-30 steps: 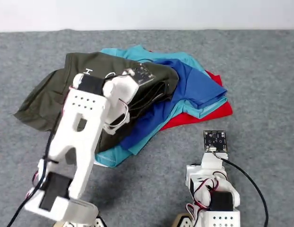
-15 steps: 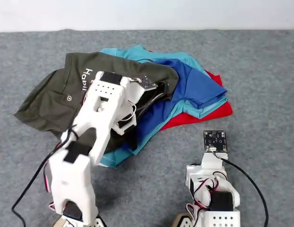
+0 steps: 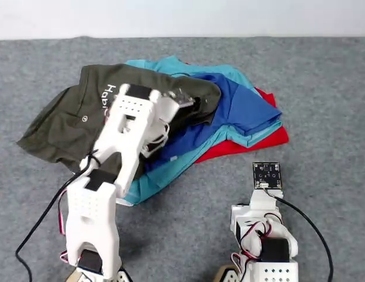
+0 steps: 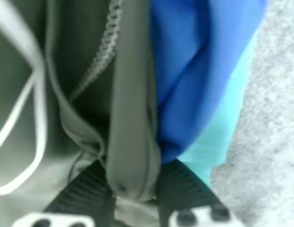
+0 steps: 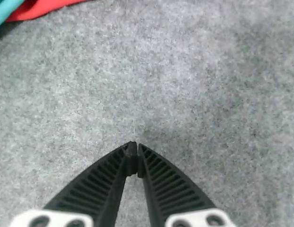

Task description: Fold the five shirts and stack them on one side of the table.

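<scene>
Left arm [image 3: 120,141] stretches from the lower left of the high view up to the shirt pile at upper centre, jaws clamped on a fold of the olive shirt [image 4: 130,94]. Right arm [image 3: 264,235] sits folded at lower right, jaws together over the table [image 5: 184,71]. Four shirts countable, overlapping: one olive shirt, one blue shirt [image 3: 241,106], one teal shirt [image 3: 170,170], one red shirt [image 3: 270,138].

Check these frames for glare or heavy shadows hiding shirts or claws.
High view: even light, no glare, shadow beneath the left arm. Left wrist view: olive shirt dark in its folds by the left claw, blue shirt bright. Right wrist view: mat evenly lit, right claw without glare.
</scene>
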Tool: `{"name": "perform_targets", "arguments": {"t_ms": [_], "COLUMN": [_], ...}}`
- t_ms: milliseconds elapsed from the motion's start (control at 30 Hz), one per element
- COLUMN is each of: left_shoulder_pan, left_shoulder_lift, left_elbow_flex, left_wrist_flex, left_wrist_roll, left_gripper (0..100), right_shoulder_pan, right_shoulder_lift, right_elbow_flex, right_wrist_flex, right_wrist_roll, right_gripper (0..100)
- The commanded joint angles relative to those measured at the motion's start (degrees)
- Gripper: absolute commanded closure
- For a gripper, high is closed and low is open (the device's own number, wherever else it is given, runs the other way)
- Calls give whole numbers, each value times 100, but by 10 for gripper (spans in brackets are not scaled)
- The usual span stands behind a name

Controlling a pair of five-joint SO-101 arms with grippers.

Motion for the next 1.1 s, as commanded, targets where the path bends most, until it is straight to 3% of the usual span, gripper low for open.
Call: {"name": "perform_targets", "arguments": {"t_ms": [0, 233, 467, 800, 1067], "left_shoulder_pan": [-185, -1090, -2892, -6031, -7358], "left_shoulder_lift": [-1363, -3446, -4765, -5169, -5169], "left_elbow_flex": [-268, -268, -268, -259, -242], "left_wrist_flex": [176, 176, -53, -1327, -2233], "left_wrist_roll": [-62, -62, -97, -273, -264], "left_gripper": [996, 996, 996, 996, 996], "right_shoulder_pan": [4, 4, 4, 4, 4], "right_shoulder_lift": [-40, -40, -40, -40, -40], "right_elbow_flex": [88, 88, 88, 88, 88], "right_wrist_flex": [22, 22, 22, 22, 22], "right_wrist_roll": [53, 53, 53, 53, 53], "right_gripper": [990, 990, 990, 990, 990]}}
